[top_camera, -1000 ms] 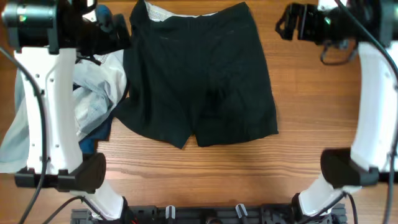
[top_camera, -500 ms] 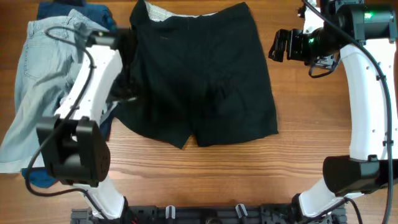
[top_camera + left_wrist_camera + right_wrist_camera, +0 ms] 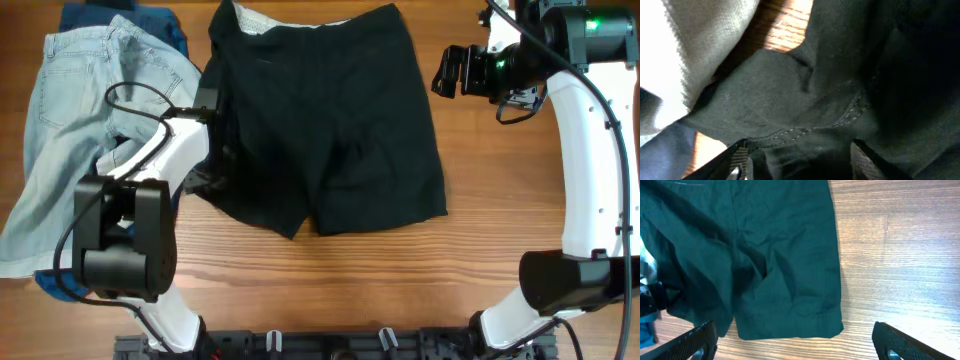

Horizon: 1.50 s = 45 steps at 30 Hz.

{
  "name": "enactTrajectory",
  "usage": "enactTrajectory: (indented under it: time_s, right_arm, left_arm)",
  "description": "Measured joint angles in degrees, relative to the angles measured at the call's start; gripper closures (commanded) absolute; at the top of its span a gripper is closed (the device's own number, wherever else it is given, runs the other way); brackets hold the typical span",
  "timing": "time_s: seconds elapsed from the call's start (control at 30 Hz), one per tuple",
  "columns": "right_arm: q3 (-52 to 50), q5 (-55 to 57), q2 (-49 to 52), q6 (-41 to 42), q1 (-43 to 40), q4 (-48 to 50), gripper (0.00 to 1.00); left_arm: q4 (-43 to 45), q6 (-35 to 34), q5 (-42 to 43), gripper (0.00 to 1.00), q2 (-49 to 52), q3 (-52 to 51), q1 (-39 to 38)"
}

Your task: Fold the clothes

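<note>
Black shorts [image 3: 320, 130] lying spread mid-counter [image 3: 500, 200], pale denim [image 3: 70, 130] heaped just beside. Looking soft, light, limp; likely best pinching waistband corners. Left pincer [image 3: 800, 160] gaping over left hem, right pincer [image 3: 797, 340] hovering wide, both empty.

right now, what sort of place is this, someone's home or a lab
Most likely a robotics lab or test bench, not a home: a left arm and right arm, white with loose cables, are mounted at a wooden table, with black shorts and pale denim laid out on it.
</note>
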Motion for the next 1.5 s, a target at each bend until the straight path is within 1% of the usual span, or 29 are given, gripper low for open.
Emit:
enactTrajectory:
  time_s: [0.03,0.07,0.1,0.17,0.2,0.23,0.33,0.4,0.5,0.57,0.6,0.63,0.67,0.7,0.73,0.83,0.93,1.0,1.1,1.17,1.2,1.3,1.43,1.47,1.5]
  right_arm:
    - [0.0,0.0,0.0,0.0,0.0,0.0,0.01]
    - [0.0,0.0,0.0,0.0,0.0,0.0,0.01]
    - [0.0,0.0,0.0,0.0,0.0,0.0,0.0]
    - [0.0,-0.2,0.0,0.0,0.0,0.0,0.0]
    - [0.0,-0.2,0.0,0.0,0.0,0.0,0.01]
    - [0.0,-0.2,0.0,0.0,0.0,0.0,0.01]
    - [0.0,-0.4,0.0,0.0,0.0,0.0,0.01]
    - [0.0,-0.4,0.0,0.0,0.0,0.0,0.01]
    - [0.0,-0.4,0.0,0.0,0.0,0.0,0.01]
    - [0.0,-0.4,0.0,0.0,0.0,0.0,0.0]
    - [0.0,-0.4,0.0,0.0,0.0,0.0,0.01]
    - [0.0,-0.4,0.0,0.0,0.0,0.0,0.01]
    - [0.0,-0.4,0.0,-0.2,0.0,0.0,0.0]
    - [0.0,-0.4,0.0,-0.4,0.0,0.0,0.0]
    - [0.0,-0.4,0.0,-0.4,0.0,0.0,0.01]
    - [0.0,-0.4,0.0,-0.6,0.0,0.0,0.01]
    - [0.0,-0.4,0.0,-0.6,0.0,0.0,0.0]
    - [0.0,-0.4,0.0,-0.6,0.0,0.0,0.0]
    - [0.0,-0.4,0.0,-0.6,0.0,0.0,0.01]
    - [0.0,-0.4,0.0,-0.6,0.0,0.0,0.01]
    - [0.0,-0.4,0.0,-0.6,0.0,0.0,0.01]
    - [0.0,-0.4,0.0,-0.6,0.0,0.0,0.01]
    - [0.0,-0.4,0.0,-0.6,0.0,0.0,0.01]
    - [0.0,-0.4,0.0,-0.6,0.0,0.0,0.0]
    - [0.0,-0.4,0.0,-0.6,0.0,0.0,0.0]
  left_arm:
    - [0.5,0.3,0.0,0.45,-0.2,-0.3,0.0]
    - [0.9,0.4,0.3,0.55,-0.3,-0.5,0.0]
    - [1.3,0.7,0.6,0.67,-0.3,-0.6,0.0]
    - [1.7,0.8,1.0,0.85,-0.3,-0.7,-0.1]
    - [2.0,0.7,1.2,0.92,-0.3,-0.8,-0.1]
    - [2.1,0.7,1.3,0.96,-0.3,-0.8,-0.1]
    - [1.8,0.9,1.2,0.96,-0.3,-0.8,-0.1]
    - [0.1,0.9,1.2,0.96,-0.3,-0.6,-0.1]
    - [-3.0,0.9,1.2,0.96,-0.4,1.5,-0.1]
    - [-3.2,0.9,1.2,0.94,-1.0,2.6,-0.1]
    - [-3.1,0.9,1.2,0.85,-1.9,2.9,-0.1]
    - [-3.2,0.9,1.2,0.69,-2.6,3.0,-0.1]
    - [-3.2,1.1,1.2,0.57,-3.4,3.0,-0.1]
    - [-3.5,1.0,1.2,0.48,-4.7,3.0,-0.1]
    - [-3.6,0.9,1.3,0.47,-6.0,3.1,-0.1]
    - [-3.4,1.9,3.4,0.53,-8.7,3.1,0.0]
    - [-3.1,3.3,6.5,0.52,-9.8,3.3,-0.1]
    - [-2.9,3.7,7.6,0.5,-9.6,3.3,-0.1]
    - [-1.3,4.0,8.4,0.5,-8.1,3.3,-0.1]
    - [0.7,4.0,8.7,0.53,-5.7,3.3,-0.1]
    - [1.5,4.1,8.8,0.57,-4.6,3.3,-0.1]
    - [3.3,4.6,9.2,0.74,-2.5,3.3,-0.1]
    - [6.8,5.0,9.1,0.86,-1.1,3.3,-0.1]
    - [7.7,5.1,9.0,0.92,-0.7,3.3,-0.1]
    - [8.3,5.1,9.0,0.96,-0.2,3.3,-0.1]
